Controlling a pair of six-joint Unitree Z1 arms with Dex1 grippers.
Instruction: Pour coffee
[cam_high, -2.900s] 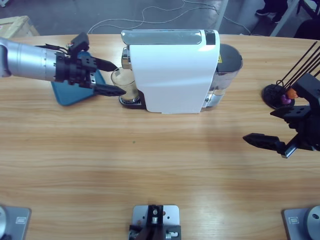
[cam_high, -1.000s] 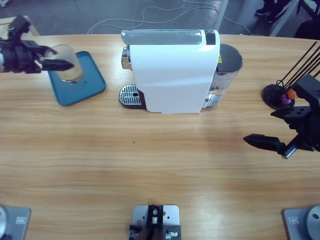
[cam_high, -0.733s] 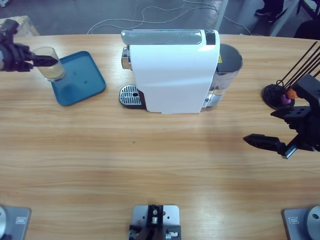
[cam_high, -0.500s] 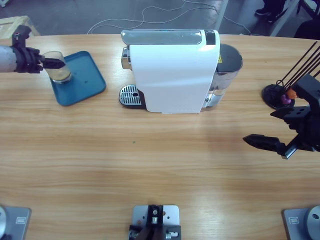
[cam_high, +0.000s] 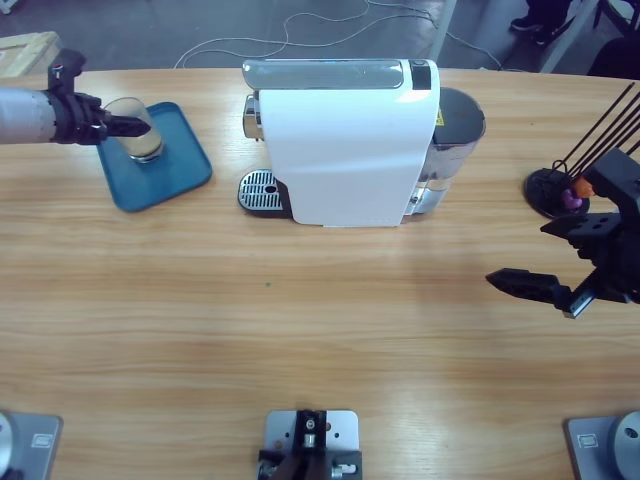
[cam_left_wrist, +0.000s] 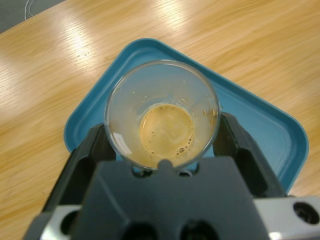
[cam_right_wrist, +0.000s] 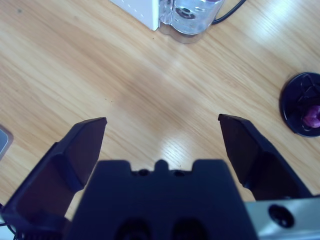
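A clear glass tumbler (cam_left_wrist: 162, 114) holds a shallow layer of light-brown coffee (cam_left_wrist: 166, 131) at its base. My left gripper (cam_left_wrist: 162, 145) is shut on the tumbler, its jaws pressing both sides, over the blue tray (cam_left_wrist: 255, 117). In the high view that gripper (cam_high: 122, 128) reaches in from the left edge, holding the tumbler (cam_high: 140, 138) over the tray (cam_high: 165, 168). The white coffee machine (cam_high: 345, 140) stands at the table's back middle, its drip grate (cam_high: 262, 190) bare. My right gripper (cam_right_wrist: 162, 150) hangs open over bare wood, at the right edge in the high view (cam_high: 530, 285).
A black round stand (cam_high: 555, 190) with thin rods and small coloured capsules sits at the far right; it shows in the right wrist view (cam_right_wrist: 302, 102) too. The machine's clear water tank (cam_high: 455, 135) is at its right end. Cables lie on the floor beyond the table.
The left gripper took the tumbler from the machine's drip grate to the left, swung past the tray's left edge, then came back right over the tray. The right arm has not moved.
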